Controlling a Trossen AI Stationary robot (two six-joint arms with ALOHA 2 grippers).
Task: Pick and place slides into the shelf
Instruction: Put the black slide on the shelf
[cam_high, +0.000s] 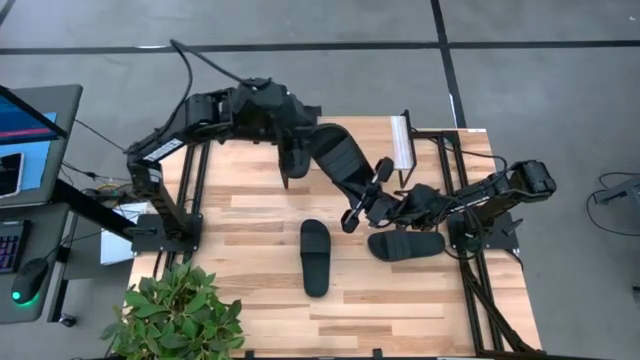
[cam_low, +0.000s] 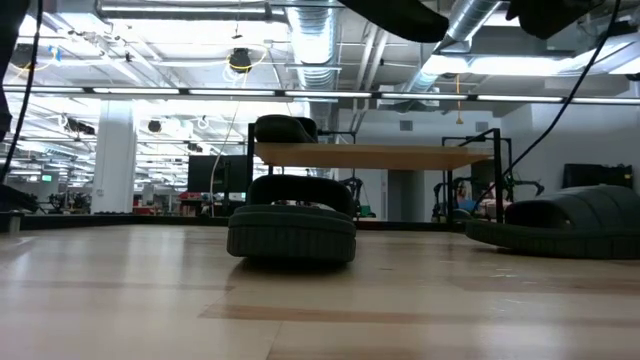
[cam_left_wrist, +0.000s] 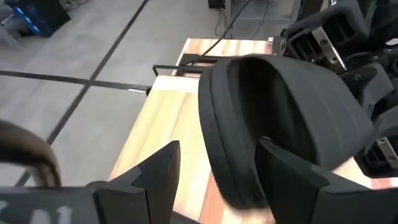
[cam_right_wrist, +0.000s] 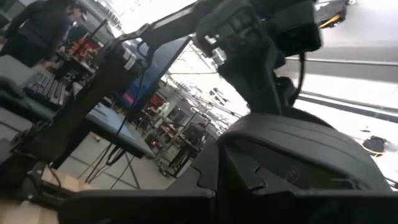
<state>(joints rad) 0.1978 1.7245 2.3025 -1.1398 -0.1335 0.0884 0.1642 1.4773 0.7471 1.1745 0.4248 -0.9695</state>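
One black slide (cam_high: 343, 160) is in the air over the middle of the table, between my two grippers. My left gripper (cam_left_wrist: 217, 168) is open, one finger on each side of the slide's side rim (cam_left_wrist: 227, 143). My right gripper (cam_high: 366, 196) is at the slide's other end. Two more slides lie sole-down on the table: one in the middle (cam_high: 315, 257) (cam_low: 290, 228) and one to its right (cam_high: 405, 243) (cam_low: 565, 222). The shelf (cam_low: 375, 155) stands at the far side, near the middle. A slide-shaped dark form (cam_low: 285, 128) shows at its left end. My left gripper's fingers stand on either side of the slide's side rim. Bare table shows between one finger (cam_left_wrist: 158, 171) and the rim; whether the other finger (cam_left_wrist: 283, 174) touches the rim I cannot tell. My right gripper holds the slide by its end nearer the table's right side (cam_high: 362, 185), coming level from the right. Its own body hides the fingers. The slide is clear of the table, slanting toward the far left.
A potted plant (cam_high: 180, 315) stands at the near left corner. A desk with a laptop (cam_high: 30, 130), keyboard and mouse is beyond the table's left edge. The light strip at the table's far side is the right end of the shelf's board.
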